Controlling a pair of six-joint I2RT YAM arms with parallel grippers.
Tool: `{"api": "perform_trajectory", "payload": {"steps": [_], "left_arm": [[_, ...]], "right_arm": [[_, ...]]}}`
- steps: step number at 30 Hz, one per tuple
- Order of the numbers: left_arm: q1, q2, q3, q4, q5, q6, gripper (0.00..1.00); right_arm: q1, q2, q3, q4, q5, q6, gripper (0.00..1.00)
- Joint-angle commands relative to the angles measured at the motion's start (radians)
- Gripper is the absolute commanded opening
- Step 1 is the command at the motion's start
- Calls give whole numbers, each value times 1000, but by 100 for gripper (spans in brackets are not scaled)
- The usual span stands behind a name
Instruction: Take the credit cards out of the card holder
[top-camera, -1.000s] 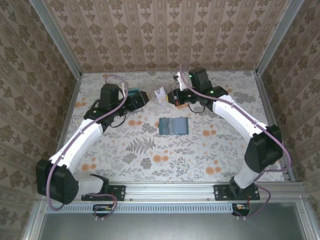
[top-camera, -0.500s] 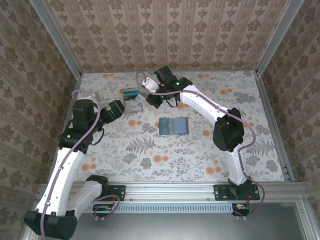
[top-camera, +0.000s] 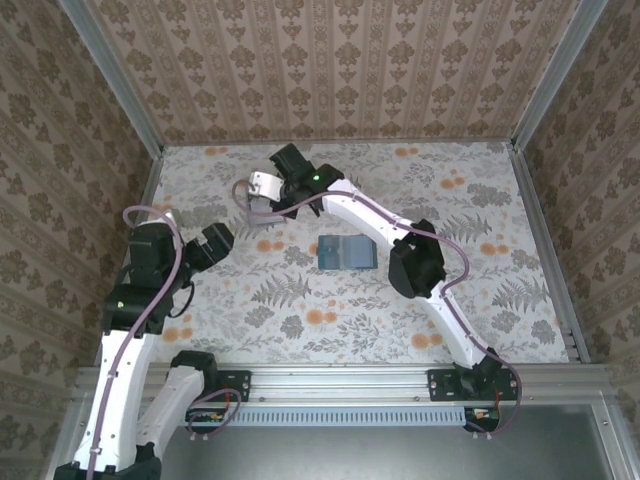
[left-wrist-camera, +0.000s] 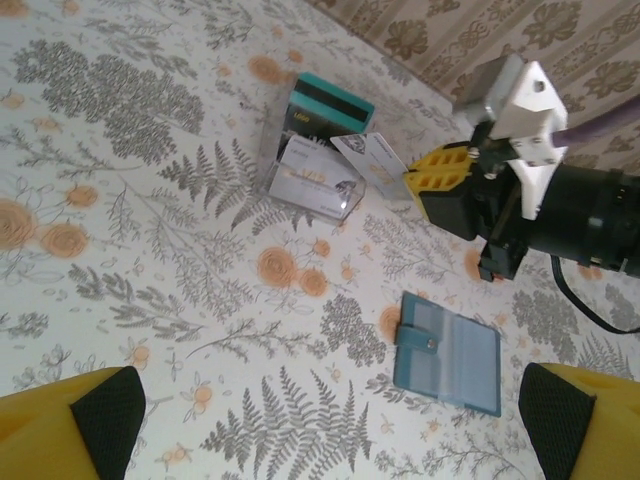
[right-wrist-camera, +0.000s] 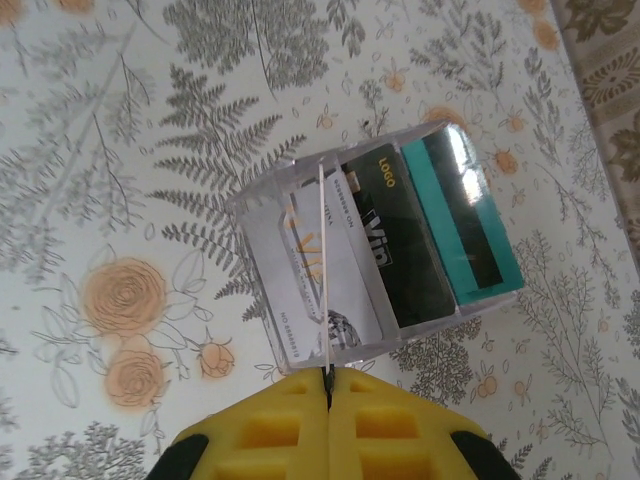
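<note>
Pinched edge-on in the closed right gripper (right-wrist-camera: 328, 390), a card (left-wrist-camera: 366, 159) just over the clear tray (right-wrist-camera: 250, 215); left gripper (left-wrist-camera: 325, 420) spread wide, well apart.

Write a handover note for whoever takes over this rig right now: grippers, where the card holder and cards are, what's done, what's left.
Left gripper: open, empty, at the table's left.
Right gripper: shut on a thin card over the clear tray.
Card holder: lying open mid-table, nothing touching it.
Done: white card, black card and teal card sit in the tray.
Left: probably release the held card into the tray; whether the holder still has cards is unclear.
</note>
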Motion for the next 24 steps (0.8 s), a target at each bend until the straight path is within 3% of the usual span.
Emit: {"api": "perform_trajectory", "payload": {"steps": [1, 17, 24], "left_arm": [[10, -24, -7, -66, -25, 19, 100], [25, -43, -15, -94, -20, 15, 100], [30, -44, -30, -86, -13, 14, 100]], "right_arm": [[15, 54, 46, 52, 95, -86, 0], [15, 112, 66, 169, 148, -98, 0], [11, 91, 65, 164, 110, -114, 0]]}}
